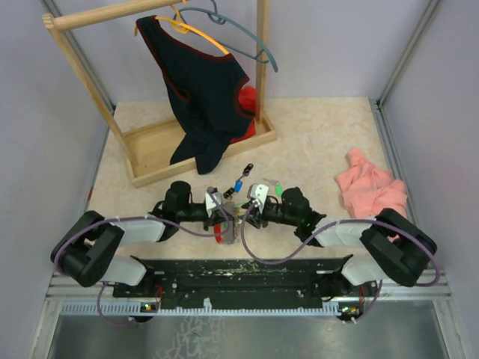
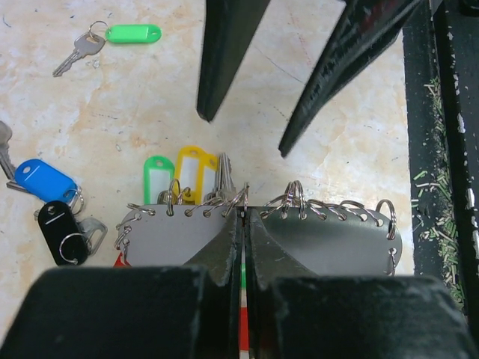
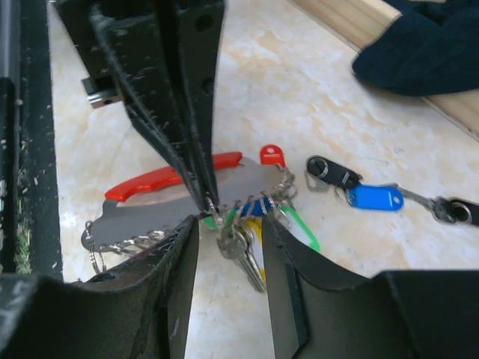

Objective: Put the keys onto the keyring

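At the near middle of the counter [image 1: 322, 142], the left fingers [image 2: 221, 254] are pressed together on the rim of the keyring [image 3: 150, 221], pinching its flat grey plate edge-on between two of the small wire loops that line it. The red part runs along the left side. The right fingers [image 3: 179, 284] are spread and grip nothing. They straddle a bunch of keys [image 3: 243, 250] with green, yellow, blue and red tags that already hangs from the loops. A green key [image 2: 131, 34], a blue key [image 2: 45, 179] and a black key [image 2: 56, 224] lie loose on the counter beside the work, the green one farthest off. Whether the plate's lower edge touches the counter cannot be told.

The keyring looks stiff, thin and light, with smooth metal faces that could pivot or slip in a narrow pinch. A grip across the flat plate, as here, or on the thicker red part seems soundest. The keys look tiny and nearly weightless, and they are likely to skate on the polished stone. Their plastic tags seem the best place to grip, being broader and less slick than the blades. The wire loops look springy and hard to open, and the hanging bunch will probably swing if the plate is tilted.
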